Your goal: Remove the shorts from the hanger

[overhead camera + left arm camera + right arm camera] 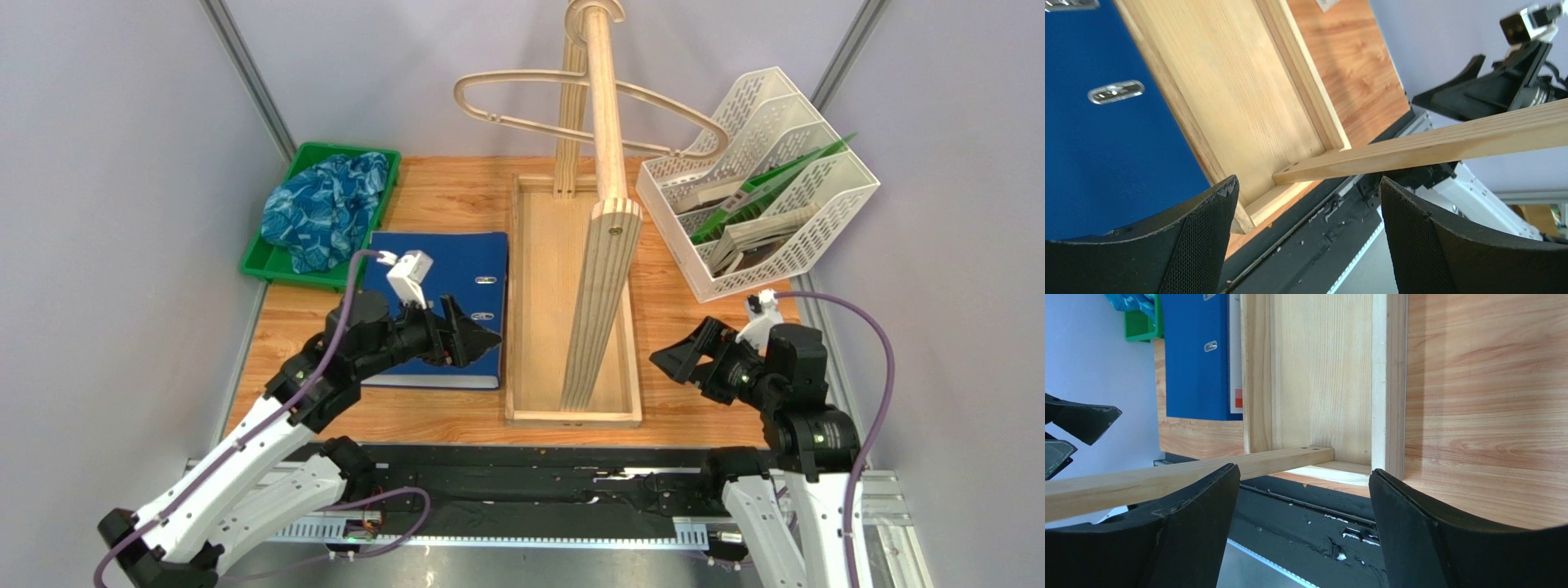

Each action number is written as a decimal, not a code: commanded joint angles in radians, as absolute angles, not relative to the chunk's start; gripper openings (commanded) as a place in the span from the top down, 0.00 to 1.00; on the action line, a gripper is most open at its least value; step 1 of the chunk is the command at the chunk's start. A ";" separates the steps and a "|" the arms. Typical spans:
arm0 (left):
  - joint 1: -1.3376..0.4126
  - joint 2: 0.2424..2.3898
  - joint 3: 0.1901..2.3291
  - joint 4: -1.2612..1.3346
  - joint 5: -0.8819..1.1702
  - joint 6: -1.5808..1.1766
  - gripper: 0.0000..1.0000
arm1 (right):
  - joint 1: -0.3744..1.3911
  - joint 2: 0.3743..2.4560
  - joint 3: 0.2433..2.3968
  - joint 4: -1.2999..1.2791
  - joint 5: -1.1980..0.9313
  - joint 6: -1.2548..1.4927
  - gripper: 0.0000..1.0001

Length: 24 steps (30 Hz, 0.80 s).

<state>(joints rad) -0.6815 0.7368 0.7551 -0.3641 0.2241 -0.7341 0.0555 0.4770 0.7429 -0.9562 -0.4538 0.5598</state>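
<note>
Left gripper [481, 336] and right gripper [669, 358] held low, facing inward across the wooden stand [604, 184] — both released, empty. One shorts [321, 208], one hanger [528, 101] — apart.

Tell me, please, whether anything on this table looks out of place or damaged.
Nothing looks damaged or spilled. The shorts lie crumpled in the green tray, off the hanger, which hangs bare on the wooden stand. The left claw and the right claw are open and empty.
</note>
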 commanded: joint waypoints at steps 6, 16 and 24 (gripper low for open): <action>-0.683 0.545 0.798 -0.430 0.103 -0.741 0.11 | 0.052 0.434 0.984 -1.175 -0.189 0.486 0.14; -0.681 0.042 0.422 -0.172 0.173 -0.913 0.08 | 0.051 0.077 0.664 -0.927 -0.480 0.691 0.00; -0.681 -0.057 0.028 0.350 0.405 -1.104 0.06 | 0.052 -0.067 0.310 -0.689 -0.514 0.796 0.00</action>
<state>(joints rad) -0.6811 0.0097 0.1570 -0.0395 0.2768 -0.9768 0.0555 0.0170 0.3630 -0.8467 -0.4759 0.7422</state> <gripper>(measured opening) 0.939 0.997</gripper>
